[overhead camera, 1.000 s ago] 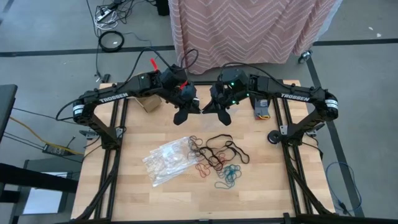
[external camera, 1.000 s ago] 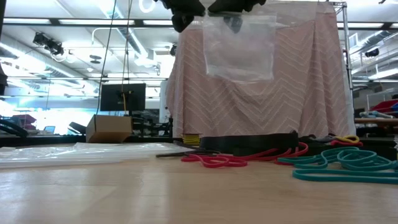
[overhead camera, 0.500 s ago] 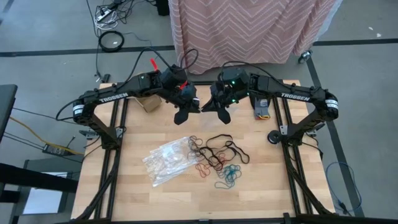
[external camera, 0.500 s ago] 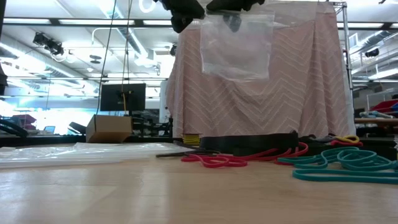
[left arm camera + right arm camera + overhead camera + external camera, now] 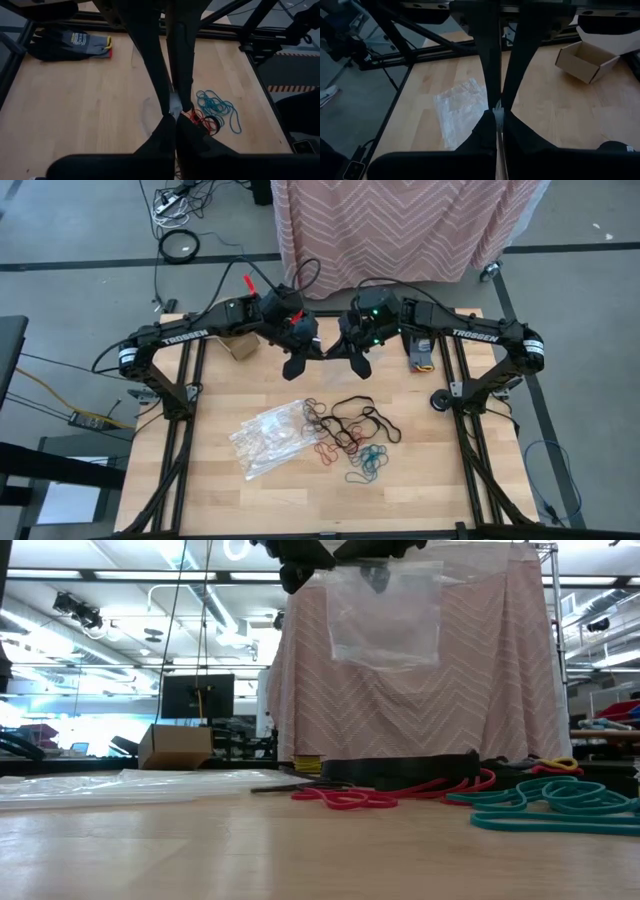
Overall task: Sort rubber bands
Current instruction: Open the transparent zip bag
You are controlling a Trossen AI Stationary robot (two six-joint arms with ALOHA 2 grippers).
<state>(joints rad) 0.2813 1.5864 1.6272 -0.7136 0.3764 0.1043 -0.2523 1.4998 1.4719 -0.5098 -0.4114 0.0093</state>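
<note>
Progress: sorting not begun, judging by the layout. All rubber bands (image 5: 350,435) lie loose in one mixed spread on the wooden table (image 5: 440,470), no colour set apart from the others.

Left gripper (image 5: 297,361): raised high over the far half of the table, fingers pressed together on one top corner of a clear plastic bag (image 5: 385,615).

Right gripper (image 5: 352,360): just beside the left one, at the same height, fingers likewise clamped on the same top corner of that bag. The bag hangs flat from the two, well above the tabletop; it looks empty in the low view.

Rubber bands, location: below and nearer the table's front than both grippers, well apart from either. A heap of further clear bags (image 5: 268,438) lies beside them, on the left gripper's side.

Rubber bands, description:
- black: largest loops, wide, overlapping, at the side of the spread closest to the grippers.
- red: small loops, mixed among the black and brown.
- brown: small, tangled in the middle; hard to count.
- teal (image 5: 215,106): small cluster at the outer edge, farthest from the grippers.

Remaining, by estimate: opening the held bag, then separating every colour.
</note>
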